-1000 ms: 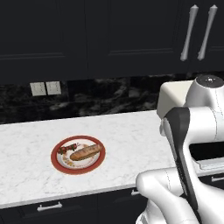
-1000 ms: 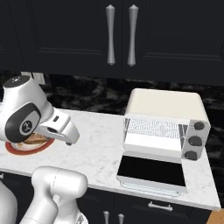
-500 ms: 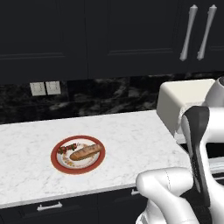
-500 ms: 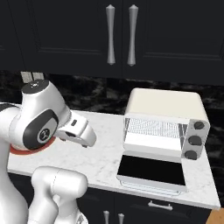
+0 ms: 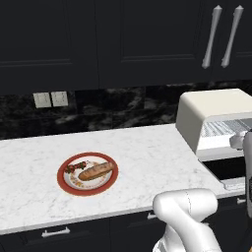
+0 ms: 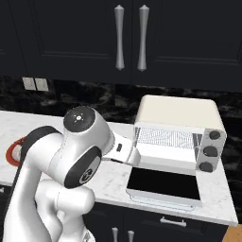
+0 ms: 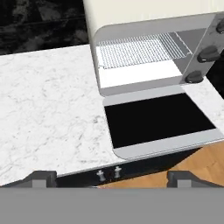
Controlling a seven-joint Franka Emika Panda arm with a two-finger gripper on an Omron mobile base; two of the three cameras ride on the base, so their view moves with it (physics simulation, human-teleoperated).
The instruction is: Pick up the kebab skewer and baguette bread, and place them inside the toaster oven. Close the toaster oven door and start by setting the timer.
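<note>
White marble countertop [image 5: 147, 152] runs beneath black wall cabinets [image 5: 123, 39] with silver bar handles [image 6: 130, 38], backed by a dark veined splashback [image 5: 113, 106] carrying a pale double outlet [image 5: 51, 99]. From the left base view I see a red-rimmed plate [image 5: 63, 183] on the counter well to the left of the toaster oven [image 5: 216, 115]; the baguette bread [image 5: 97, 171] lies across the plate, and the kebab skewer [image 5: 75, 168] lies just beside it on the loaf's far-left side, though I cannot tell whether the two touch. From the right base view the arm hides most of the plate, leaving only a sliver of red rim at the left edge, but this side gives me the oven's three dark knobs [image 6: 210, 150] stacked on its right face. The toaster oven door [image 7: 157, 120] lies folded down flat, dark glass facing up, in front of the cavity. From the hand view I look down onto that door and the wire rack [image 7: 140, 51] inside, with wood floor [image 7: 192, 166] below the counter edge. The gripper [image 7: 111, 178] shows two dark fingertips set wide apart at the bottom of that view, jaws parted and holding nothing.
</note>
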